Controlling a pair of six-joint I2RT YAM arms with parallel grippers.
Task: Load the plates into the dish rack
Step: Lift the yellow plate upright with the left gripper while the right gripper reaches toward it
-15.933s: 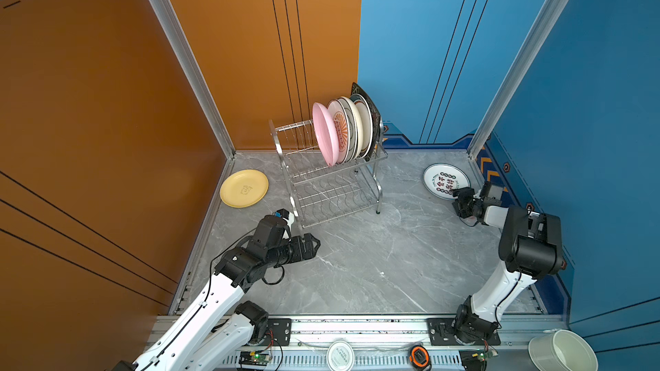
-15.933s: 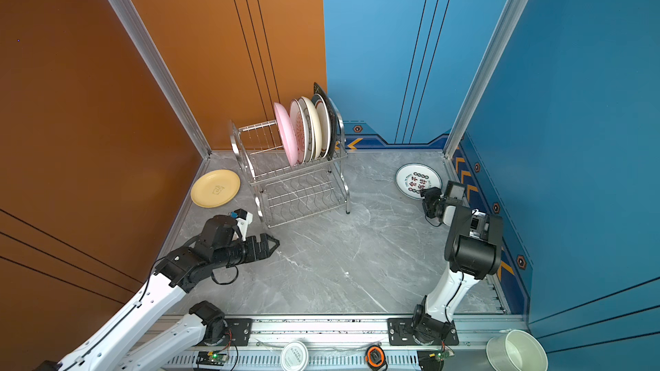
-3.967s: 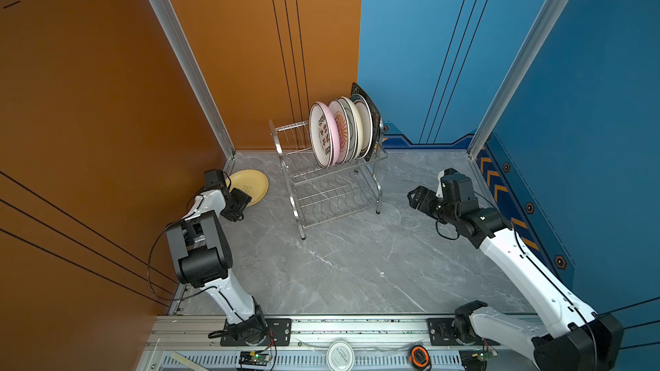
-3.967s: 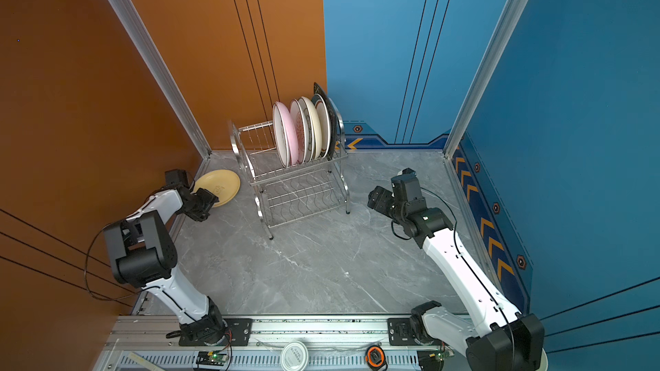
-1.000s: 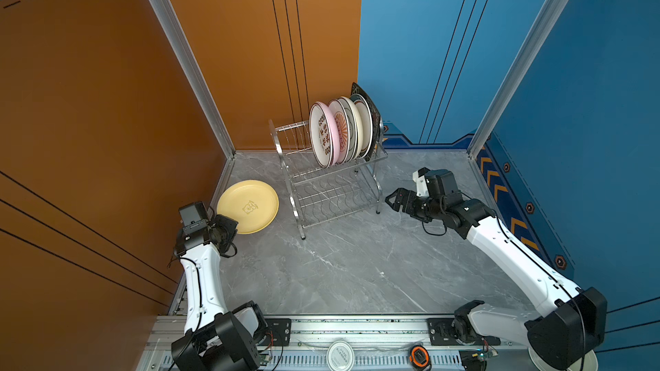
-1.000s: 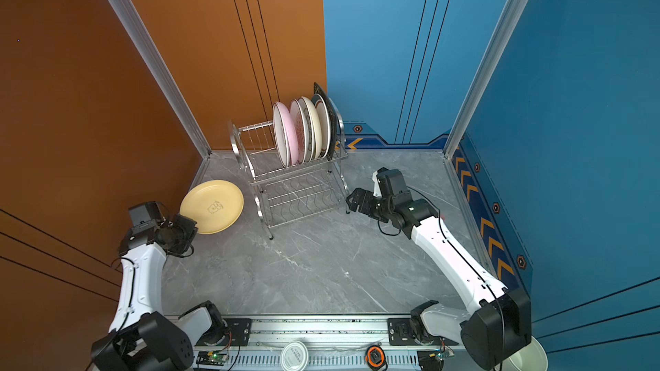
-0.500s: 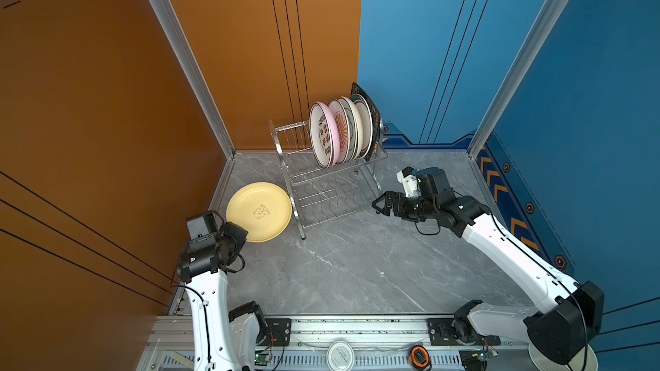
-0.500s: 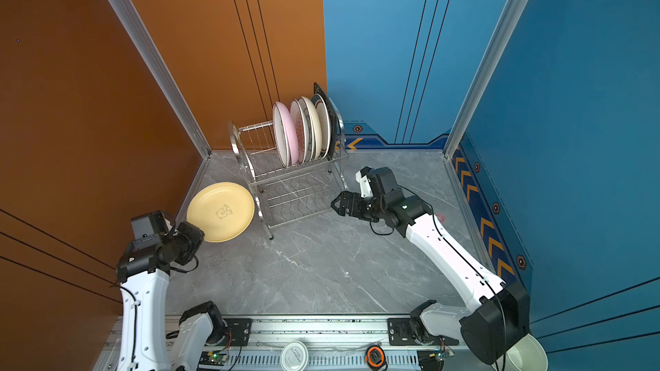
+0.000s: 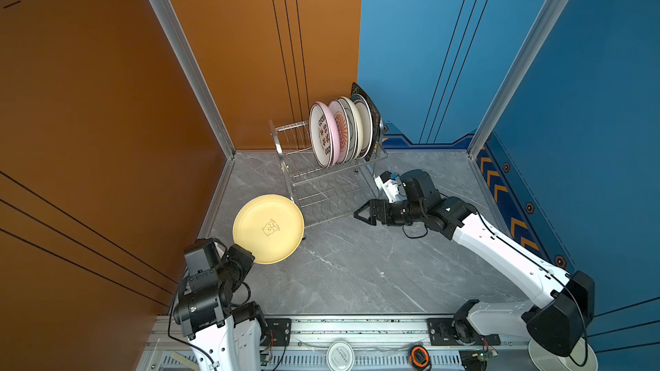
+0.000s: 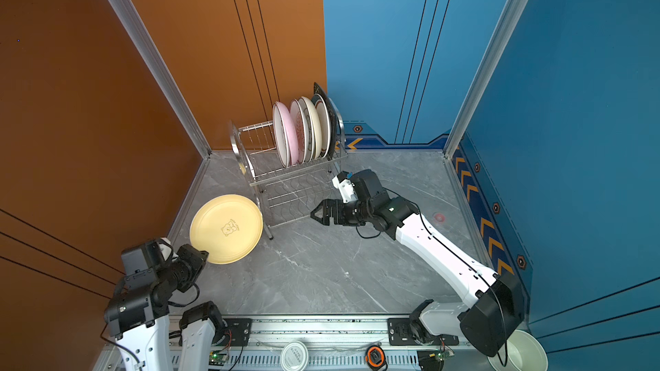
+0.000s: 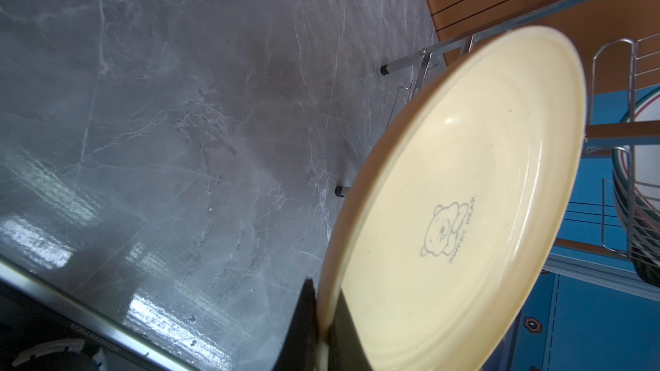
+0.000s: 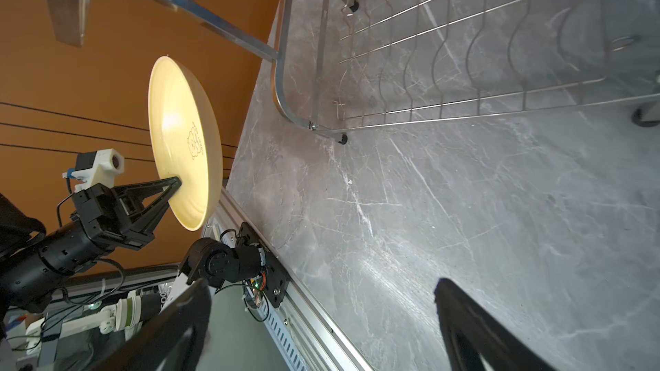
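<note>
Currently held: yellow plate [image 9: 268, 233], lower left of frame, raised, rim pinched in my left fingers [image 12: 168, 183].
Right fingers [image 12: 464, 322]: spread wide, empty, beside the dish rack [image 9: 328, 194].
Handling: I judge it stiff, slick, breakable; the grip belongs at the rim.

1. Left arm [image 9: 221, 346]: white moulded link shells, black cylindrical joint housings.
2. Right arm [image 9: 500, 255]: same build. Large black shoulder housing [image 9: 557, 319]. Thin black cable [image 9: 416, 236] looped below the wrist.
3. Left pincer [image 12: 175, 183] and right pincer [image 9: 361, 214]: matt black, open-frame triangular fingers tapering to points.
4. Left wrist camera [image 12: 105, 165] and right wrist camera [image 9: 387, 185]: white blocky housings; round lens visible on the left one.
5. Base plates [image 9: 278, 328]: black, with screws, mounted on an aluminium rail [image 9: 357, 326].
</note>
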